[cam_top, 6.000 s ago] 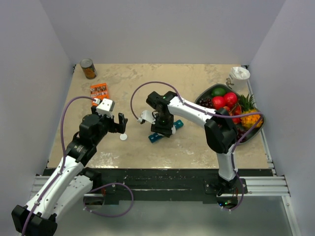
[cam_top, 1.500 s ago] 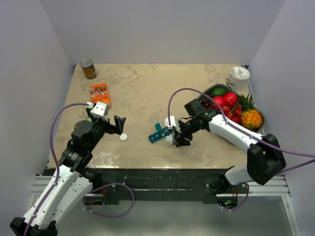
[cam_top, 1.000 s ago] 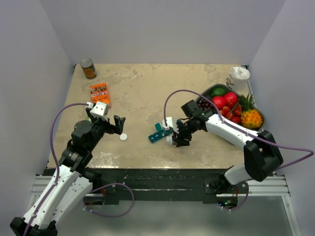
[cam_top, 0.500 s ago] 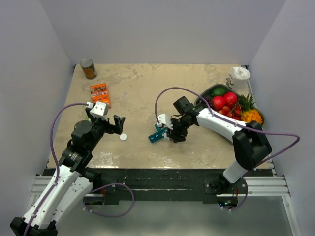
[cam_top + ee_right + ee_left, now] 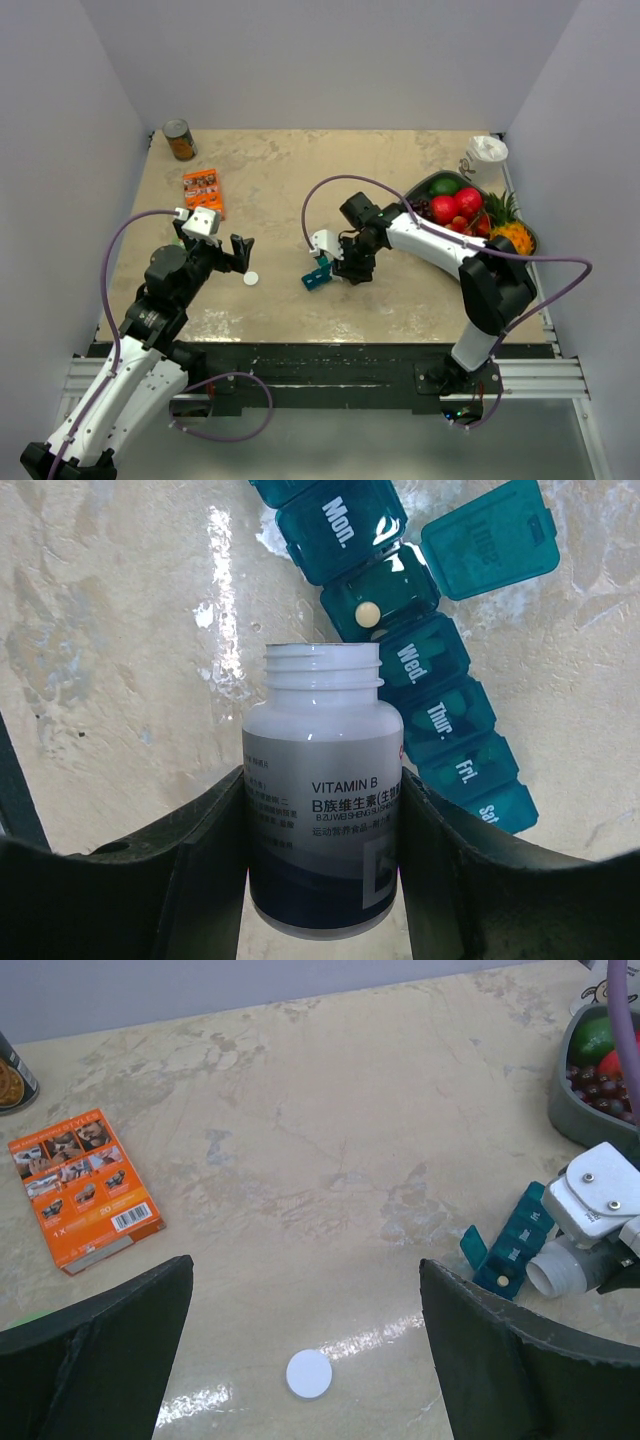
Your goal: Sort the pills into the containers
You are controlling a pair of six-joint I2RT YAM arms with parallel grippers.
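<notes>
**Right arm further over the strip, bottle in grip**

Top: a moment ago the right gripper (image 5: 345, 264) was already over the right part of the strip (image 5: 317, 278). It has since swung further in and now covers most of it. The left gripper (image 5: 240, 252) hasn't moved and sits near the cap (image 5: 251, 279).

Left wrist: jaws spread wide, nothing between them. The strip (image 5: 508, 1247) lies mid-table at an angle, one lid up.

Right wrist: jaws clamped on the uncapped bottle (image 5: 322, 780), its mouth just short of the open cell between Mon and Wed. One pale pill (image 5: 367, 612) is inside. The strip is teal and day-labelled, other visible lids down.

Handling, my guess: light, stiff plastic that will likely skate on the glossy table (image 5: 330, 1130). The thin hinged lids look snappable, so pinch across the long sides, not a lid.
</notes>
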